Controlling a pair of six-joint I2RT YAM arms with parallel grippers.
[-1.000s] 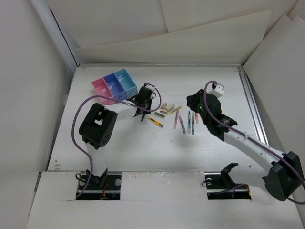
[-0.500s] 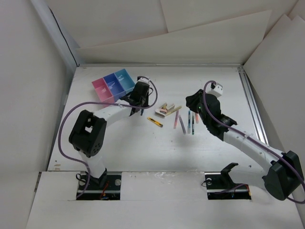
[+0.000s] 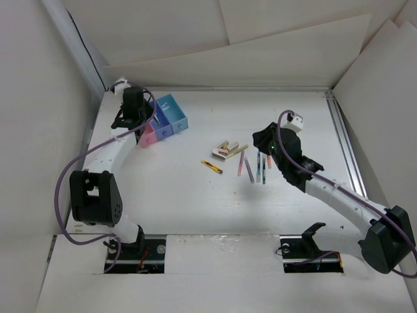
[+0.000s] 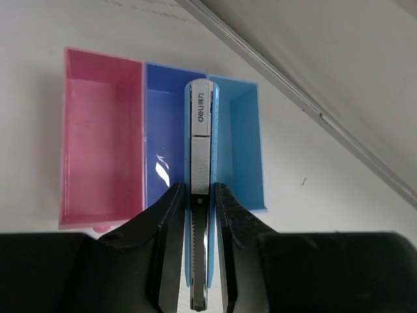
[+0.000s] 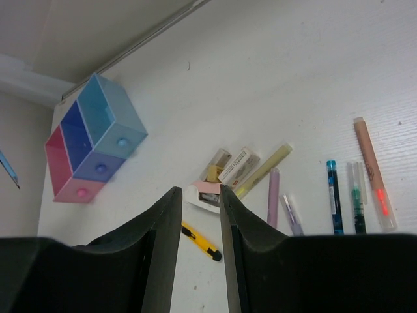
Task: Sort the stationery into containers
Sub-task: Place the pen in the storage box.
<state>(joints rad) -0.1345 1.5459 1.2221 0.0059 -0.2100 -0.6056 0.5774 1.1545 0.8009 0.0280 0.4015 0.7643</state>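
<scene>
My left gripper (image 3: 133, 105) is shut on a slim blue cutter (image 4: 200, 150) with a silver slider. It holds the cutter above the wall between the dark blue bin (image 4: 163, 130) and the light blue bin (image 4: 241, 150); the pink bin (image 4: 98, 156) is at the left. All three bins look empty. My right gripper (image 3: 264, 140) is open and empty above the table. Below it lie a yellow-black stick (image 5: 202, 241), tan erasers (image 5: 238, 166) and several pens (image 5: 332, 195).
A pink-and-white small device (image 5: 203, 194) and a pale yellow highlighter (image 5: 264, 171) lie among the erasers. The bin row (image 3: 171, 111) stands at the back left near the wall. A metal rail (image 3: 342, 140) runs along the table's right edge.
My left arm has swung from the table's middle to the back left, carrying the blue cutter over the bins. The right arm has not moved.
</scene>
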